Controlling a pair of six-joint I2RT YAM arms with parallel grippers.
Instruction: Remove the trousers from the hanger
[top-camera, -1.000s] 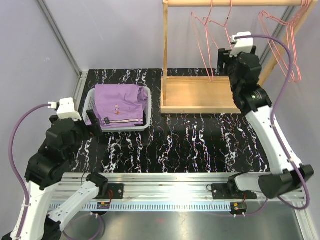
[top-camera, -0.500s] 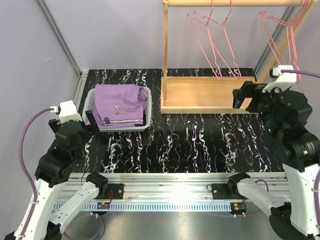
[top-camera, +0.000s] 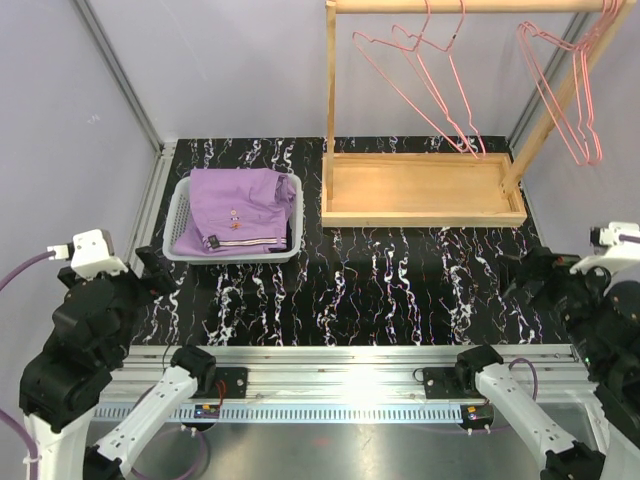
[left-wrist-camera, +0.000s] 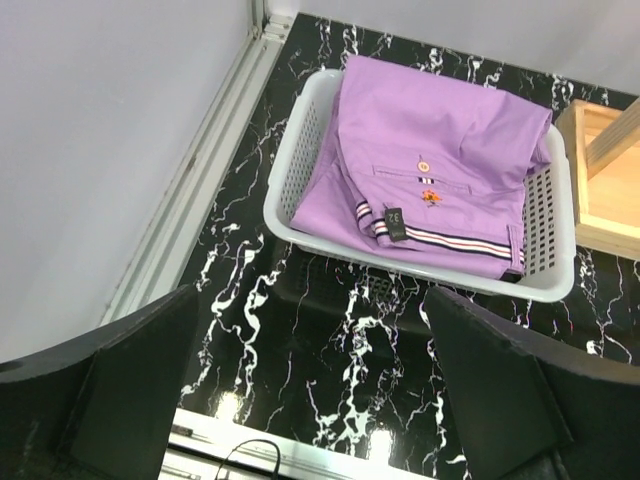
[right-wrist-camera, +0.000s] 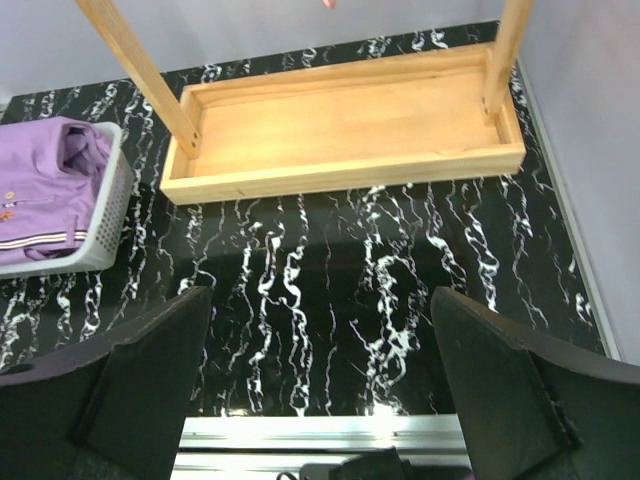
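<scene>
Basket (left-wrist-camera: 296, 170): white, perforated plastic, resting on the tabletop (left-wrist-camera: 330, 350) in the upper middle.
Trousers (left-wrist-camera: 440, 150): light purple, folded inside the basket and filling most of it.
Trouser details: a small button (left-wrist-camera: 422, 165), a striped band (left-wrist-camera: 450, 238) along the near edge, and a black tag (left-wrist-camera: 394, 222) on the band.
Tabletop: black with white marble veins.
Wooden tray (left-wrist-camera: 600, 190): one corner shows at the right edge, just beside the basket.
Wall (left-wrist-camera: 100, 120): plain grey on the left, a metal rail (left-wrist-camera: 200, 170) at its foot.
Left gripper (left-wrist-camera: 310, 300): two dark fingers (left-wrist-camera: 130, 390) spread wide at the bottom corners, with only bare tabletop between them.
</scene>
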